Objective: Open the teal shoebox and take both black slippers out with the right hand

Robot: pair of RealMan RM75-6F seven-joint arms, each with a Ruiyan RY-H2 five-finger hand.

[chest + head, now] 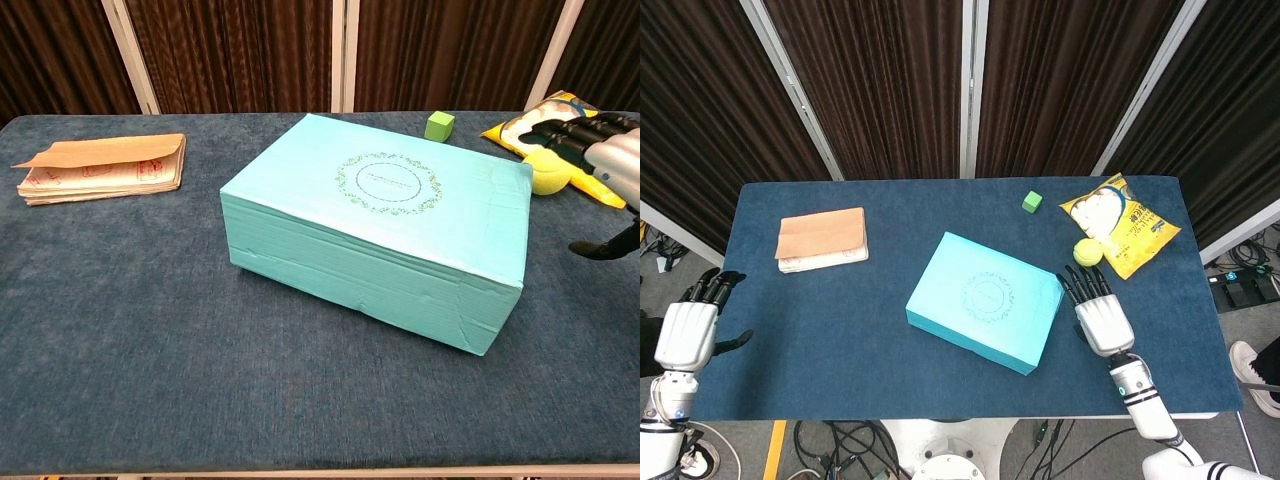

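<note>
The teal shoebox (983, 315) lies closed and turned at an angle in the middle of the blue table; its lid with a round printed emblem (388, 183) faces up. The slippers are hidden inside. My right hand (1103, 315) hovers just right of the box, flat, fingers extended and apart, holding nothing; in the chest view my right hand (605, 165) shows at the right edge, clear of the box's side. My left hand (687, 330) hangs open off the table's left edge, far from the box.
A brown-covered notebook (822, 239) lies at the left back. A small green cube (1032, 201), a yellow snack bag (1121, 226) and a yellow-green ball (1086, 253) sit at the back right, the ball just beyond my right hand's fingertips.
</note>
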